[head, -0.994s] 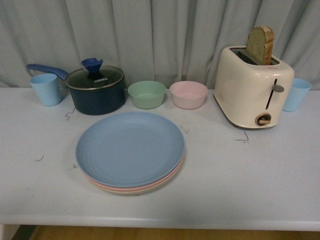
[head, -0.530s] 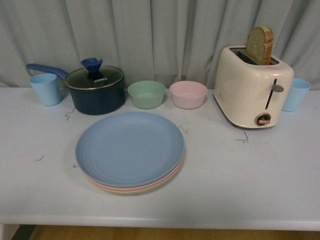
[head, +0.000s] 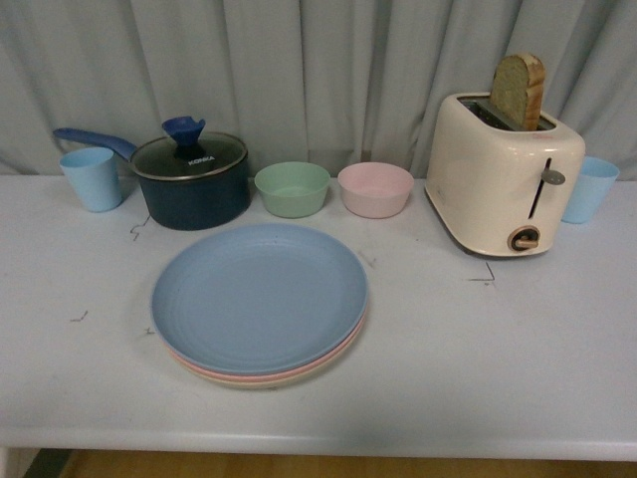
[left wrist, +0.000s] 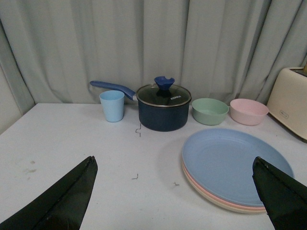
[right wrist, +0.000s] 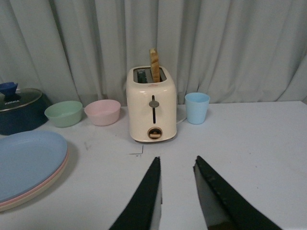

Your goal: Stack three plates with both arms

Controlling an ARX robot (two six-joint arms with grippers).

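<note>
Plates sit already nested in one pile at the middle of the white table (head: pixel 557 378): the blue plate (head: pixel 259 297) on top, a pink plate (head: pixel 214 370) showing as a thin rim beneath it, and a cream plate (head: pixel 289 380) at the bottom. From the pile, the navy saucepan (head: pixel 192 179) lies at about 11 o'clock, the green bowl (head: pixel 292 188) at 12, the pink bowl (head: pixel 375 188) at 1 and the toaster (head: pixel 504 171) at 2. Judging by the matte finish, these look like light, stiff plastic-type ware, though the material is hard to confirm; shallow and wide, each is best pinched at its raised rim from the side. The left gripper (left wrist: pixel 175 201) is spread very wide and empty; the right gripper (right wrist: pixel 177 175) is parted only narrowly, holding nothing. Stacking appears complete
</note>
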